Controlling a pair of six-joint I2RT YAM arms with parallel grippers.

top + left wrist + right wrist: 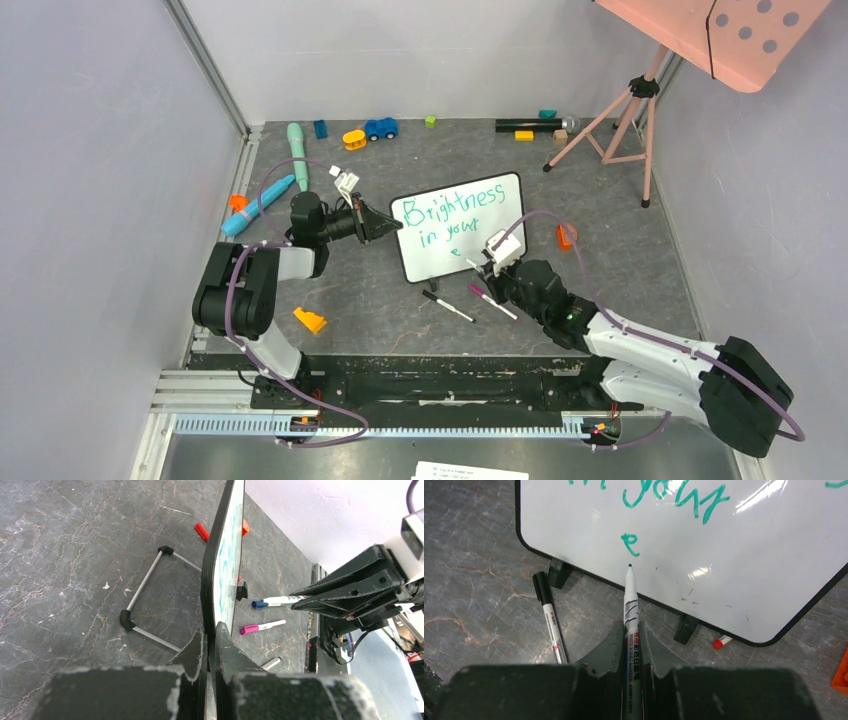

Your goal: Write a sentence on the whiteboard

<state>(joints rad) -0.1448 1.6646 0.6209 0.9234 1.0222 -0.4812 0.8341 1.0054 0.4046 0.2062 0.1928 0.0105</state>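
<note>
While the whiteboard (470, 235) is standing propped on its little black feet and a wire stand (145, 597) in the middle of the dark table (380, 300), the left gripper (388, 226) is clamping its left edge. One finger (192, 652) is lying against the back and the other against the written face, with the black frame pinched between them. The sentence (455, 215) in teal-green is reading "Brightness" on the top line and "in your" on the second, and a lone "e" is starting the third. The right gripper (631, 626) is pinching a whiteboard marker (630, 595) between narrow jaws, with the pen pointing up at the board. Its teal tip is sitting just below that "e", and whether it is touching the surface I cannot tell. A dark-capped marker (549, 612) is lying on the table just in front of the board's lower edge, and a magenta-capped marker (492, 301) is lying beside it, near the right wrist. Behind the board, well apart, a tripod (620, 120) is carrying a pink dotted panel (740, 35).
</note>
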